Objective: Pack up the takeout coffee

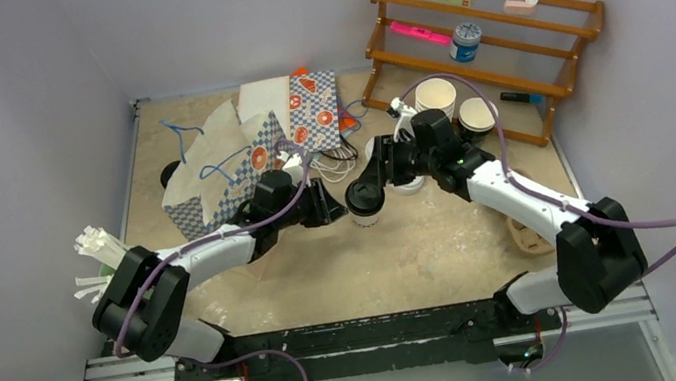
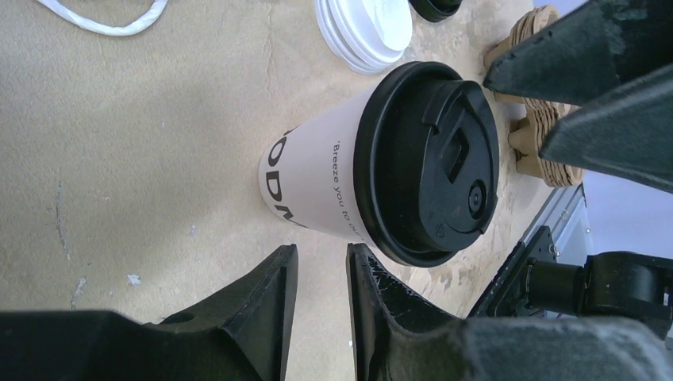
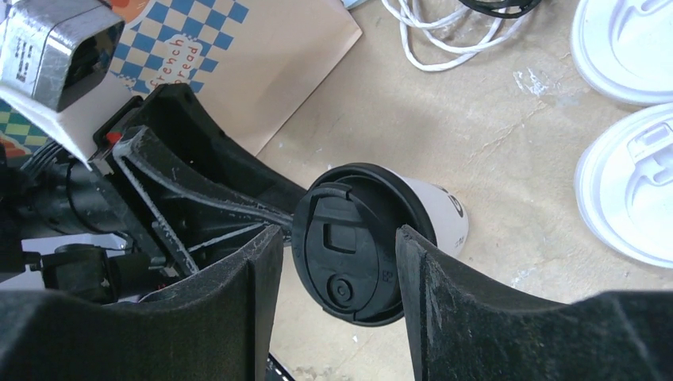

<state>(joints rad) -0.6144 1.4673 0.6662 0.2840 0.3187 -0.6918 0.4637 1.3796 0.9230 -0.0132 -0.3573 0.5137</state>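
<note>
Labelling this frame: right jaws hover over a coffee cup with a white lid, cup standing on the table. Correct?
One error: the lid is black, not white, as the right wrist view shows; the white lids lie loose nearby. Otherwise yes: right jaws hover over the coffee cup, which stands on the table.

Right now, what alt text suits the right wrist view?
The right pincer hovers over the black sip lid of a pale paper coffee cup on a tan tabletop. The left pincer points at it from the frame's left; white lids lie at the right edge.
</note>
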